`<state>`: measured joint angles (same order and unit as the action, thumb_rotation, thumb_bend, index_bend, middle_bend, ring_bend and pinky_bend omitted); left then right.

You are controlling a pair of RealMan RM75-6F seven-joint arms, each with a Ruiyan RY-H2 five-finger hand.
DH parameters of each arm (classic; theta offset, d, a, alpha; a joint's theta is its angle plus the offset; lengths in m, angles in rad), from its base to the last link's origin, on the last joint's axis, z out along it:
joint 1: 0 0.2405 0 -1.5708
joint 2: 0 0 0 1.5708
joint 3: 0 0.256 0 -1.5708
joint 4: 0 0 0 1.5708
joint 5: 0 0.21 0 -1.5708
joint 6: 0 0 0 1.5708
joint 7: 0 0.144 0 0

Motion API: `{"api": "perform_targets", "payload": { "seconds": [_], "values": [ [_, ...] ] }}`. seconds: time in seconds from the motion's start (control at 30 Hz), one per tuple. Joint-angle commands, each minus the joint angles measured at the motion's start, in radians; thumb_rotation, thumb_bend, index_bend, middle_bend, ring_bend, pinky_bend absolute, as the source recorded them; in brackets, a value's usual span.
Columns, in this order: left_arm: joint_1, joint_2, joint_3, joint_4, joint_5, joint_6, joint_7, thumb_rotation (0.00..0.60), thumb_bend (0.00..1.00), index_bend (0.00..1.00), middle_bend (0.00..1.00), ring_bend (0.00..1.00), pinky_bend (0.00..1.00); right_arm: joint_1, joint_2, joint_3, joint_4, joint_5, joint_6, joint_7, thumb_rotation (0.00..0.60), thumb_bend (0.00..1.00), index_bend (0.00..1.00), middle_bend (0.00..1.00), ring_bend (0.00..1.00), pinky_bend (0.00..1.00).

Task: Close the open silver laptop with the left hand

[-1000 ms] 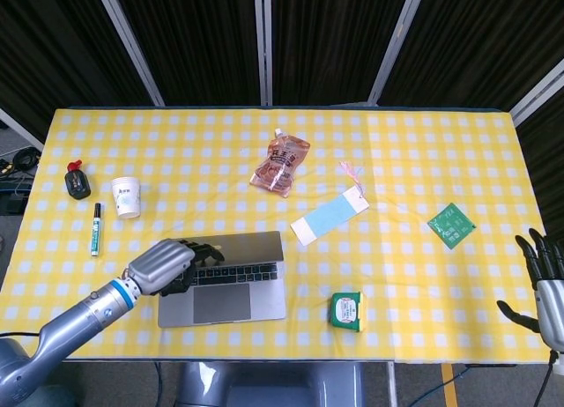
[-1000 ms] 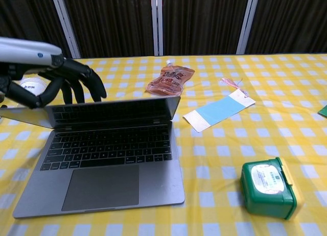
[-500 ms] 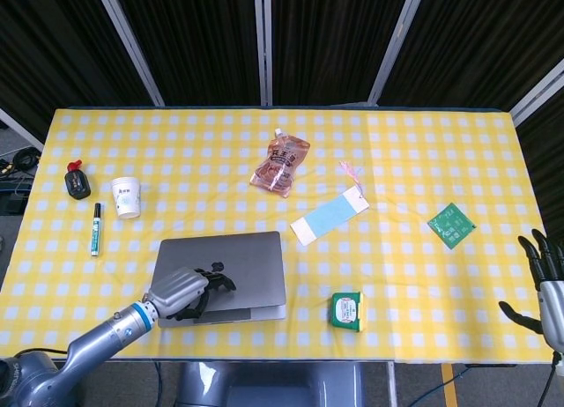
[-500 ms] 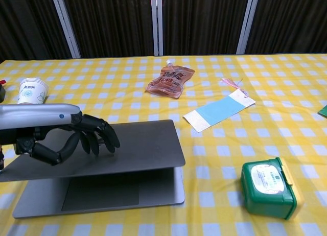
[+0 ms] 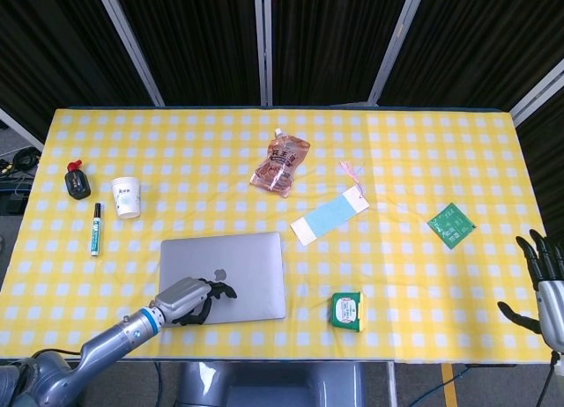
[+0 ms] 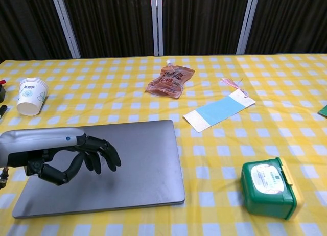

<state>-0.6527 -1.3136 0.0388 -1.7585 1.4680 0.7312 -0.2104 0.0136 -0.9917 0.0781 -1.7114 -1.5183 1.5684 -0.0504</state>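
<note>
My left hand (image 6: 71, 157) hovers above the flat silver aluminium laptop (image 5: 225, 264), fingers curled loosely downward, fingertips clear of the lid, gripping nothing. Lid looks fully shut, flat on the yellow checked tabletop (image 5: 414, 160) near its front edge. Task looks done; only moving away remains.

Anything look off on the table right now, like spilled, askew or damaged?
Nothing stands out. The laptop lies shut and flat under the left hand, the cup stands upright, and the pouch shows no spill.
</note>
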Motion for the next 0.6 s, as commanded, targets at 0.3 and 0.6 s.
{"api": "perform_targets", "payload": {
  "seconds": [0.3,0.6],
  "values": [
    [0.204,0.151,-0.066,-0.066,0.061,0.492,0.152,0.6,0.49,0.08,0.03,0.03,0.02,-0.003,-0.001,-0.003,0.007,-0.007,0.004,0.006,0.6,0.0,0.07,0.0,0.0,0.0],
    [0.38,0.22,-0.03,-0.128,-0.006,0.711,0.387,0.6,0.0,0.0,0.0,0.0,0.0,-0.001,-0.014,-0.004,0.024,-0.008,0.002,-0.009,0.6,0.0,0.02,0.0,0.0,0.0]
  ]
}}
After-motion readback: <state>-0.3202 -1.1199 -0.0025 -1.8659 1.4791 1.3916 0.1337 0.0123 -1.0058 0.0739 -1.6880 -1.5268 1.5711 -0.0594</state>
